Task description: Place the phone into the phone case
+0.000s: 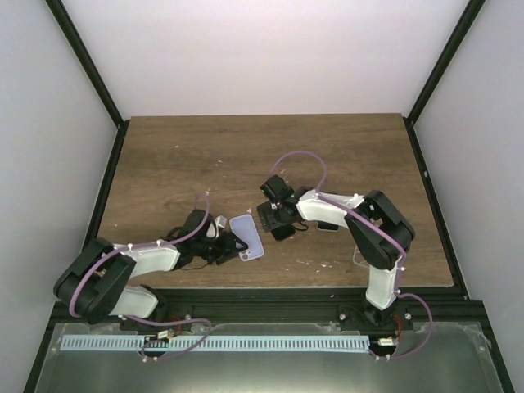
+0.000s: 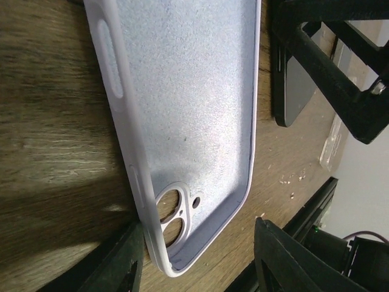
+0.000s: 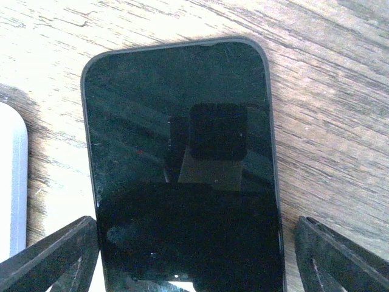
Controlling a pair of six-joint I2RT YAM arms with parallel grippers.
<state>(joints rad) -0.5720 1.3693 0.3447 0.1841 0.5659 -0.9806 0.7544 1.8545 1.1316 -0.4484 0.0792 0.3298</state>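
- Step in hand, as I read it: right arm picks up the phone while left arm steadies the case. Nothing is gripped yet.
- Black glossy slab phone (image 3: 182, 140) lies flat, screen up, on the brown wood-grain table (image 1: 246, 155), not in the case. In the top view it sits just beside the case at its 3 o'clock, mostly hidden under the right gripper (image 3: 196, 243).
- Right gripper: jaws spread, 1 finger outside each long edge of the phone, wood visible only in the right-hand gap, the left finger right at the phone's edge.
- Pale lavender soft phone case (image 1: 247, 236) lies open side up, with the camera cutout (image 2: 172, 218) end toward the left gripper (image 2: 197, 243).
- Left gripper: jaws apart, straddling the cutout end. The 9 o'clock finger is at the case rim; can't tell if it touches. The 3 o'clock finger is clear.
- Right: centre across the phone's width before closing and pinch the side edges, not the glass. A flat phone gives little edge, so the fingertips likely need to be right down on the wood.
- Left: clamp the case end first so it can't slide when the phone is pushed in.
- Orientation: the phone's camera end must meet the cutout end. The phone's back is hidden, so I can't tell which end that is.
- Insert 1 end under the rim at a tilt, then press the other end down. The soft rim should flex.
- Risk: the 2 grippers work close together, so watch for a clash.
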